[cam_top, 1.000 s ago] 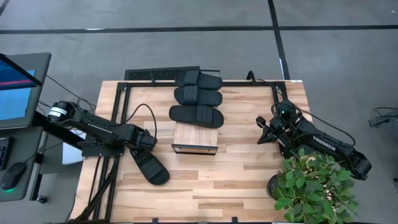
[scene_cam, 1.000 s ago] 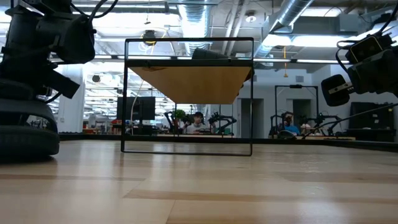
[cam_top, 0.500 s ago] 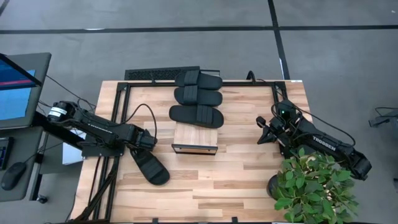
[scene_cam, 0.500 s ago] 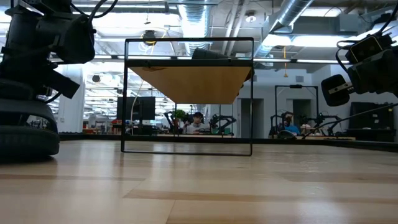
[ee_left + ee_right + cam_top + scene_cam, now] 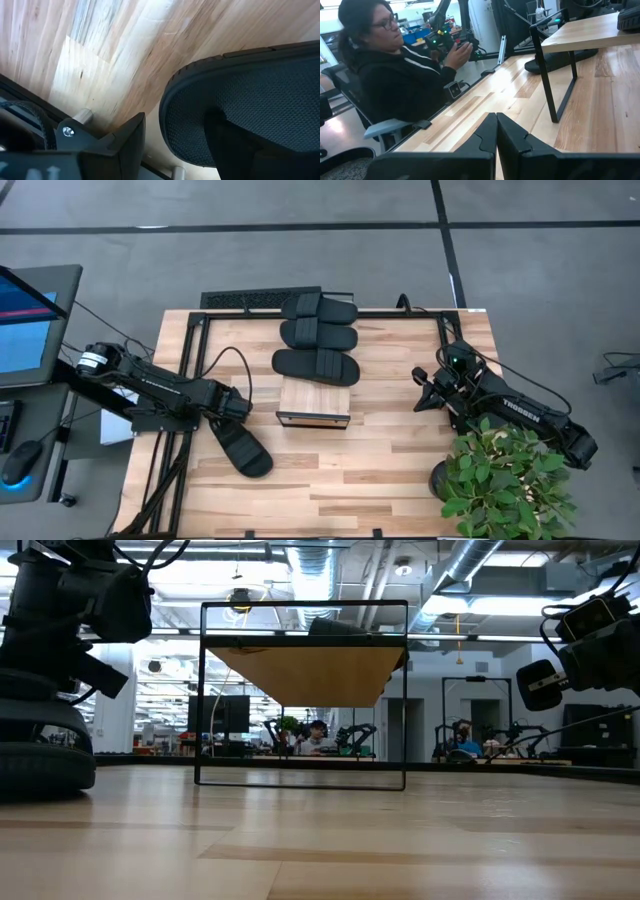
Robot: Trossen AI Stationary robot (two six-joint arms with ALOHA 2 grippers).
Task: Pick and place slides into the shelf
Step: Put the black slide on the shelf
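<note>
Four black slides [image 5: 317, 365], one between the left gripper's [image 5: 238, 412] spread fingers near the table [image 5: 400, 470] edge; right gripper [image 5: 424, 392] pinched together, idle.

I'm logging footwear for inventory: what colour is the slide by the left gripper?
Black, the slide; clearest in the high view.

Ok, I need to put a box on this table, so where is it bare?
Bare board runs along the table's front edge, between the loose slide and the plant, and between the shelf and the right hand. Three slides crowd the back; the left hand fills the left.
</note>
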